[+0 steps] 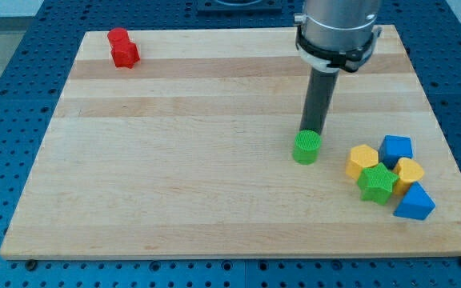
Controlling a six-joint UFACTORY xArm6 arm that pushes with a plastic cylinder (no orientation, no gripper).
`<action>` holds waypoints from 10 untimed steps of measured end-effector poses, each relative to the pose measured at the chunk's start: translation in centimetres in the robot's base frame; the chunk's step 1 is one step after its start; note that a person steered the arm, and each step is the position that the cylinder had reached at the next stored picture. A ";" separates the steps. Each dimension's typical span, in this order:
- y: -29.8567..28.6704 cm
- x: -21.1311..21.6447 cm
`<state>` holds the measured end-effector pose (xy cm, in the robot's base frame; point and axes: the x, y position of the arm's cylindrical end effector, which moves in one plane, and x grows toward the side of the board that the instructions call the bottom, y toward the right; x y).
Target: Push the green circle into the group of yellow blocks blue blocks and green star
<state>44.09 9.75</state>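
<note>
Pale wooden desk (174, 160) on blue perforated base (6, 120). Green circle (306, 147) right of centre, near right-edge cluster; my tip (312, 133) touching its top side. No gripper fitted.

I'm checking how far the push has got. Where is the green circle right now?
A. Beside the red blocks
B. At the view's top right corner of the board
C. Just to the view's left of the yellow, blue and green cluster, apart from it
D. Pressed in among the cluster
C: the green circle sits left of the nearest yellow block with bare board between them, and my tip is at its upper edge.
</note>
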 end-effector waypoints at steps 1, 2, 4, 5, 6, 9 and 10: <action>-2.2 -1.4; -2.9 -0.5; -2.9 3.2; -2.9 5.5; -2.7 7.2; 0.2 7.4; 0.2 6.4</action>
<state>50.54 10.00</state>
